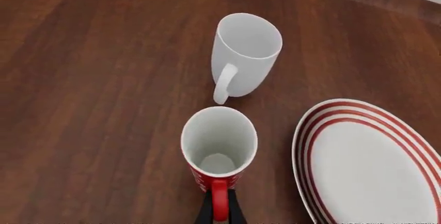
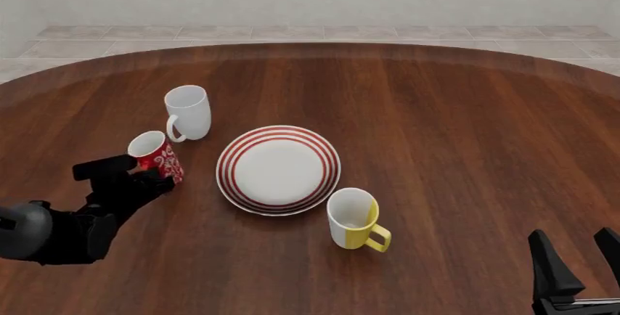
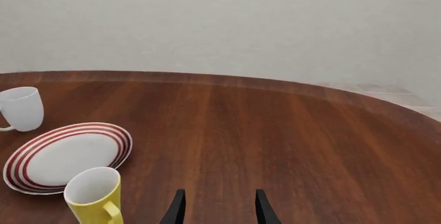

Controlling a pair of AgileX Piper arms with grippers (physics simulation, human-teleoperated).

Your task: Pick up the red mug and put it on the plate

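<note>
L end effector (image 2: 155,177) — grips red mug (image 2: 157,154) handle.

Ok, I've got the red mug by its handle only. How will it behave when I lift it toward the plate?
The red mug looks rigid and glazed, so the thin handle between the left gripper fingers may slip or let the body swing. It looks empty, so probably light. It is taller than wide, so it could tip if set down crooked on the plate rim.

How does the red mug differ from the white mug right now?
The red mug is red with a white floral pattern; the white mug is plain. The red mug looks shorter. The left pincer grips the red mug's handle, while the white mug stands free. Both are upright, left of the plate.
</note>
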